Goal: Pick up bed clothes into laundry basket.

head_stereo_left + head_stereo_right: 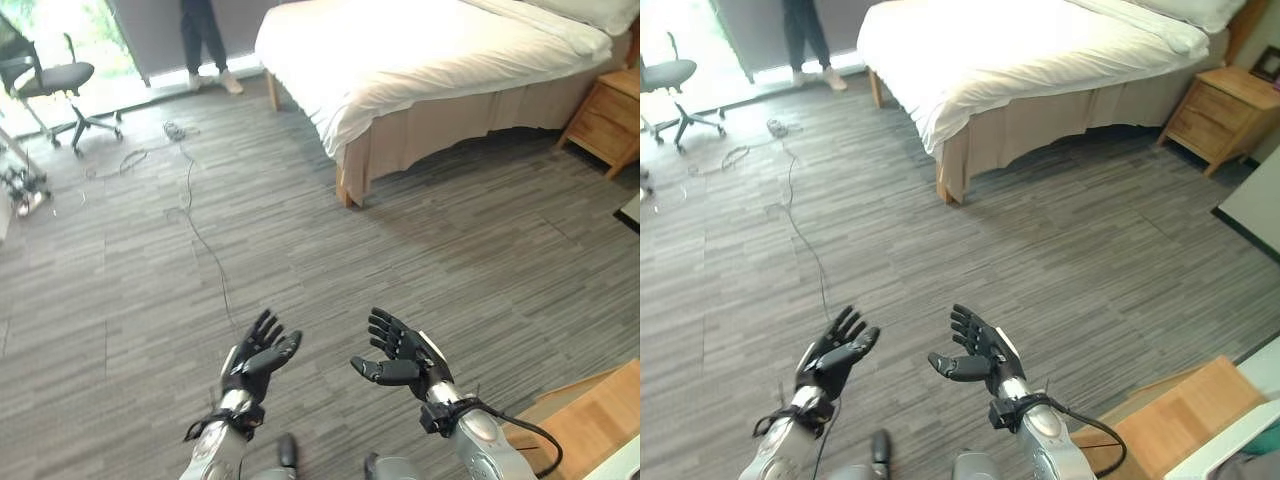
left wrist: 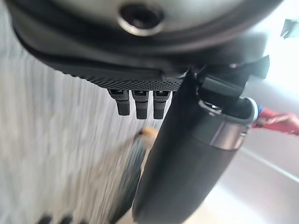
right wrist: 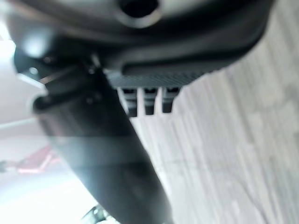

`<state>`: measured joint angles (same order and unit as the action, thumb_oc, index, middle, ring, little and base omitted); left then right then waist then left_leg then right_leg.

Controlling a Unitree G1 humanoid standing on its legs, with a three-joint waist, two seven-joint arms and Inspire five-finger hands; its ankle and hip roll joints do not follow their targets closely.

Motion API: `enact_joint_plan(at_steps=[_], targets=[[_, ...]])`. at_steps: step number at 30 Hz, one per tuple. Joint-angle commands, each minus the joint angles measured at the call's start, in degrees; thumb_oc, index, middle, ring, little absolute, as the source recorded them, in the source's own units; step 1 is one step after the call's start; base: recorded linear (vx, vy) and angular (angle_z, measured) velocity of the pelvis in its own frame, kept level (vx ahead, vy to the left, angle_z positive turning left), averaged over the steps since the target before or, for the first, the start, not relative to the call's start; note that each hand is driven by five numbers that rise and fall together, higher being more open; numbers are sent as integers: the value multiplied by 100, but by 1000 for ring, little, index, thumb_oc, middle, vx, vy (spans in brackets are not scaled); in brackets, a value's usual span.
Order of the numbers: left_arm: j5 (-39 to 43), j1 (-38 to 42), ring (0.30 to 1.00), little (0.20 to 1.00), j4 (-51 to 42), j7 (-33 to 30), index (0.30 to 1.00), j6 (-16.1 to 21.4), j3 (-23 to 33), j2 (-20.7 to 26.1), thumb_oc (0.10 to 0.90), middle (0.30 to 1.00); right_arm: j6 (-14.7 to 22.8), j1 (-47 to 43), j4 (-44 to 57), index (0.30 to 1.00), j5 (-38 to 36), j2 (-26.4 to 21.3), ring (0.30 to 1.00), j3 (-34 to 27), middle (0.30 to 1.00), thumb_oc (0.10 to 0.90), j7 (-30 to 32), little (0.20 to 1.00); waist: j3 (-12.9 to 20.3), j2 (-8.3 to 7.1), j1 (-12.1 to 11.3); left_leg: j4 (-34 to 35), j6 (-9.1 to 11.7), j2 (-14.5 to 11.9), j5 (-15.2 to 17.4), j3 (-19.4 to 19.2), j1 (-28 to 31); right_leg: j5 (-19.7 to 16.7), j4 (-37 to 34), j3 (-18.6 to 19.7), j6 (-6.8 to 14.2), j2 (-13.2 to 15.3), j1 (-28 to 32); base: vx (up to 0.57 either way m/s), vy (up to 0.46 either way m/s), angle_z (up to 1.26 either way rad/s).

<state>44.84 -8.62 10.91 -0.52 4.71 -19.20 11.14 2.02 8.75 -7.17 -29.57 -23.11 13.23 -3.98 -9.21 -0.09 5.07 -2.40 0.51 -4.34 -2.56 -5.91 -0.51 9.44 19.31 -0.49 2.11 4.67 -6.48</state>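
A bed (image 1: 420,60) with white sheets and a beige skirt stands at the far right of the room, a white pillow (image 1: 590,12) at its head. My left hand (image 1: 258,362) and right hand (image 1: 400,355) are held up side by side low in the eye views, well short of the bed. Both hands are open, fingers straight and palms facing each other, with nothing in them. The left wrist view shows straight fingers (image 2: 136,101) beside the thumb, and so does the right wrist view, with fingers (image 3: 148,100) over grey floor.
A wooden nightstand (image 1: 608,118) stands right of the bed. A person's legs (image 1: 205,40) are at the far window, beside a black office chair (image 1: 50,85). Cables (image 1: 190,200) trail across the grey floor. A wooden piece (image 1: 590,425) sits at the lower right.
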Motion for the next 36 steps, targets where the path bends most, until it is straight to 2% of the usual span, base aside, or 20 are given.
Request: enact_joint_plan(at_steps=[1,2,3,6,9,14,17,19,21,22,27,31,36], targets=[[-268,561,900,900,-596,159,900,397,394,386,800,900,555,-449,378,900,-340,452,900,-161,900,800,228,900,-36,-305,141,-273,66,247,655,130,2,-985,-1175,-107,796,303,329,-6,69,29],[-240,502,900,900,-596,162,900,400,493,437,800,900,575,-460,332,900,-628,634,900,-130,900,800,139,900,-25,-289,145,-186,58,248,644,92,41,-1010,-1157,-88,820,341,266,-20,74,17],[-277,456,900,900,-593,154,900,442,604,479,800,900,544,-466,235,900,-590,701,900,-9,900,800,37,900,4,-297,99,-112,52,280,630,82,75,-1027,-1207,-84,819,358,264,-4,57,-16],[-337,145,900,900,-626,116,900,446,957,500,800,900,410,-414,387,900,17,545,900,254,900,800,-63,900,86,-332,-52,-13,20,346,637,115,156,-1013,-1402,-92,766,378,353,39,30,-14],[-242,-123,900,900,-644,-40,900,495,1261,398,800,900,392,-340,401,900,-143,602,900,279,900,800,-89,900,148,-346,-161,70,7,385,612,103,238,-976,-1536,-125,743,410,489,48,-1,-10],[-573,-151,900,900,-602,-230,900,587,1433,443,800,900,386,-312,497,900,110,542,900,274,900,800,-42,900,195,-333,-188,114,37,382,595,86,300,-974,-1665,-166,712,423,568,-10,-18,5],[-782,-156,900,900,-708,-329,900,668,1501,421,800,900,421,-342,399,900,249,491,900,-35,900,800,183,900,226,-246,-158,345,77,304,518,-82,448,-1040,-1583,-326,781,503,509,-8,-52,-6],[-854,-169,900,900,-750,-359,900,696,1615,429,800,900,511,-325,407,900,340,426,900,-377,900,800,309,900,249,-224,-113,411,146,228,420,-109,467,-1030,-1648,-362,739,439,522,-15,-88,-18],[-854,-206,900,900,-754,-335,900,710,1645,417,800,900,530,-309,414,900,411,366,900,-494,900,800,327,900,286,-219,-111,452,170,191,411,-139,494,-1029,-1755,-385,721,411,562,22,-72,-14],[-909,-221,900,900,-741,-367,900,726,1744,379,800,900,588,-362,376,900,642,223,900,-763,900,800,508,900,367,-229,-92,465,197,146,403,-189,530,-1000,-1883,-390,693,344,625,49,-108,-17],[-902,-221,900,900,-705,-407,900,711,1844,250,800,900,733,-233,322,900,705,81,900,-1499,900,800,777,900,438,-244,-12,443,275,-21,400,-287,625,-944,-2016,-311,601,162,759,28,-111,-22],[-880,-181,900,900,-702,-368,900,700,1837,223,800,900,793,-230,243,900,627,156,900,-1600,900,800,850,900,448,-244,44,401,319,-120,400,-389,658,-965,-2095,-287,574,49,783,3,-71,-27],[-756,-243,900,900,-701,-296,900,691,1776,78,800,900,770,7,182,900,276,359,900,-1424,900,800,645,900,481,-221,104,369,367,-202,394,-404,723,-883,-2118,-287,484,-40,920,5,-45,-10]])
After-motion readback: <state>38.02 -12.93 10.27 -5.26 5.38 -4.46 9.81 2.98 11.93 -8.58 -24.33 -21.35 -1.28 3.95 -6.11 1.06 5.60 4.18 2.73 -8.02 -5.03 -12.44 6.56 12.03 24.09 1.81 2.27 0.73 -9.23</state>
